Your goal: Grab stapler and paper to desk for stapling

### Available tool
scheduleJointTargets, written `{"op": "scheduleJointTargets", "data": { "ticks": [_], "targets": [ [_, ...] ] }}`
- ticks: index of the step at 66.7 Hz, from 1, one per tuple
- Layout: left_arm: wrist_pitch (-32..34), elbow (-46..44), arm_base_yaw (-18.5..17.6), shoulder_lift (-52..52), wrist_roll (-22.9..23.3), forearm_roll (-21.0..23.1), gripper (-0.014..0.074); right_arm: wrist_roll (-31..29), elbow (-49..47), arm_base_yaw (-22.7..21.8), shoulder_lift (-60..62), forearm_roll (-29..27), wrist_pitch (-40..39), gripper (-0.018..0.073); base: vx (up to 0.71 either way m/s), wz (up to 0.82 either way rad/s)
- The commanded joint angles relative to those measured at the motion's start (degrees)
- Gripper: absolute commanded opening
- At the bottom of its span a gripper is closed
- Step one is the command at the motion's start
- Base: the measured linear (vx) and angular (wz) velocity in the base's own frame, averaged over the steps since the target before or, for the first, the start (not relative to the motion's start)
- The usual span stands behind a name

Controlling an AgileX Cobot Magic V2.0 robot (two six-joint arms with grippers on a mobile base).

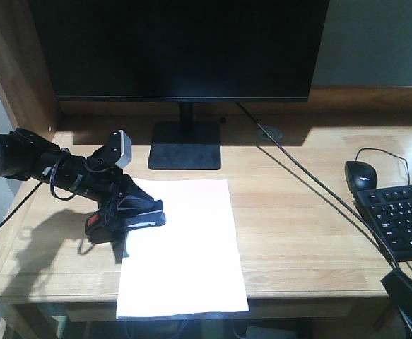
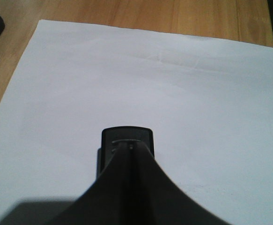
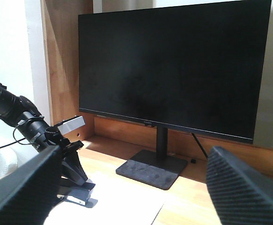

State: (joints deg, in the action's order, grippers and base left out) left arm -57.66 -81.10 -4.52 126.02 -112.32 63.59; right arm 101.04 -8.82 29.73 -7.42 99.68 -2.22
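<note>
The left end effector (image 1: 121, 215) is clenched on the stapler (image 1: 131, 219), which sits at the left edge of the paper (image 1: 181, 247) lying flat on the worktop (image 1: 297, 219) in front of the monitor (image 1: 181, 46). To staple well, I'd say it should press straight down without dragging the sheet. The right end effector (image 3: 127, 187) hangs spread apart, grasping nothing.

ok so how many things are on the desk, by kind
monitor: 1
paper: 1
stapler: 1
mouse: 1
keyboard: 1
total: 5, all on the desk; cables not counted
</note>
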Motion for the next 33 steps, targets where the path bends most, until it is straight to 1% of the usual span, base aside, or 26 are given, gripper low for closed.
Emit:
{"op": "scheduleJointTargets", "data": {
  "ticks": [1, 7, 22, 29, 33],
  "targets": [
    [0.3, -0.5, -0.5, -1.5, 1.2, -3.4, -0.0006, -0.7, -1.6, -0.2, -0.5, 3.1, 1.2, 0.0591, 0.00, 0.00],
    [0.0, -0.5, -0.5, -2.1, 1.5, -3.3, -0.0006, -0.7, -1.6, -0.2, -0.5, 3.1, 1.2, 0.0591, 0.00, 0.00],
    [1.9, -0.5, -0.4, -8.8, 9.4, -3.4, -0.0006, -0.7, -1.6, -0.2, -0.5, 3.1, 1.2, 0.0591, 0.00, 0.00],
    [5.0, -0.5, -0.4, -13.3, 15.9, -4.9, -0.0006, -0.7, -1.6, -0.2, -0.5, 3.1, 1.2, 0.0591, 0.00, 0.00],
    [7.5, -0.5, -0.4, -16.2, 21.1, -7.6, -0.0006, -0.7, -1.6, -0.2, -0.5, 3.1, 1.2, 0.0591, 0.00, 0.00]
  ]
}}
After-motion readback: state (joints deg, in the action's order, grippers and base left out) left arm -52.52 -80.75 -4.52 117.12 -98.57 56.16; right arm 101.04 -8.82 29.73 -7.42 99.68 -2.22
